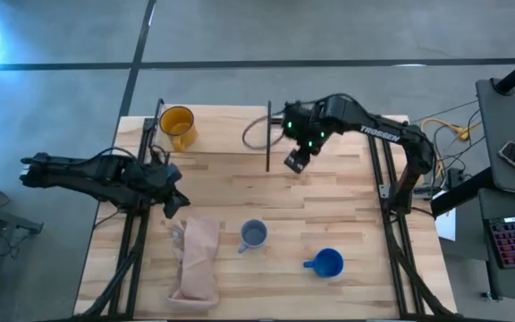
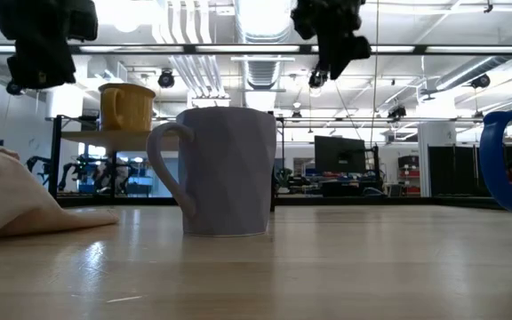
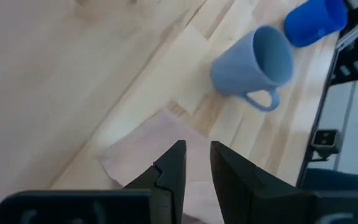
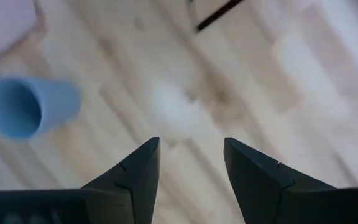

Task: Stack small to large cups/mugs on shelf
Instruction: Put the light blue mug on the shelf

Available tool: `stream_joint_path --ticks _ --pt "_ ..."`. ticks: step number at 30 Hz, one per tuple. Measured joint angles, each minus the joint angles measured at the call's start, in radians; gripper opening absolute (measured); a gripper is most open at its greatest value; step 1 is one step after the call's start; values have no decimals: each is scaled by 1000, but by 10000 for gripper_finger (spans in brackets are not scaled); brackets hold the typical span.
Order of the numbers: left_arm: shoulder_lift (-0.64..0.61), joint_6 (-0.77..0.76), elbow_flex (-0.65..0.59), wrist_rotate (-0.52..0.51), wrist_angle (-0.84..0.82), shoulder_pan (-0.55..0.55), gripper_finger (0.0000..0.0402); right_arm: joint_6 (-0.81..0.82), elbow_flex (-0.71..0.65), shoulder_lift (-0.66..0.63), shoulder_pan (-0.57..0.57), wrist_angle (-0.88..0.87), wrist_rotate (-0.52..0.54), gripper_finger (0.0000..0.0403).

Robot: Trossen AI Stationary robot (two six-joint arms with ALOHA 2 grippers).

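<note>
The yellow-orange mug (image 1: 177,125) stands upright on the shelf (image 1: 217,130) at the table's far left, and also shows in the low view (image 2: 127,107). The pale grey-blue mug (image 1: 254,234) stands upright on the tabletop near the middle. The bright blue mug (image 1: 326,262) stands to its right, nearer the front edge. My left gripper (image 1: 175,201) hovers above the table's left side, over the tan cloth's far end, open by a narrow gap (image 3: 196,165) and empty. My right gripper (image 1: 295,161) hangs open and empty (image 4: 191,168) above the table, just right of the shelf's right post (image 1: 268,134).
A crumpled tan cloth (image 1: 197,259) lies at the front left, beside the grey-blue mug. The shelf's black posts (image 1: 159,116) stand at its ends. A dark cable loop (image 1: 256,134) lies by the right post. Bare tabletop shows between the shelf and the mugs.
</note>
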Motion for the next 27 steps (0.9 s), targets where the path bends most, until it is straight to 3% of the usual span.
stream_joint_path --ticks 5,11,27 --pt "42 0 -74 0 125 -19 59 112 0 0 119 -15 21 171" --pt "118 7 -151 -5 297 -20 59 392 -31 0 236 4 108 171" --pt "377 79 -197 -17 516 -29 59 816 -378 -1 404 493 21 171"
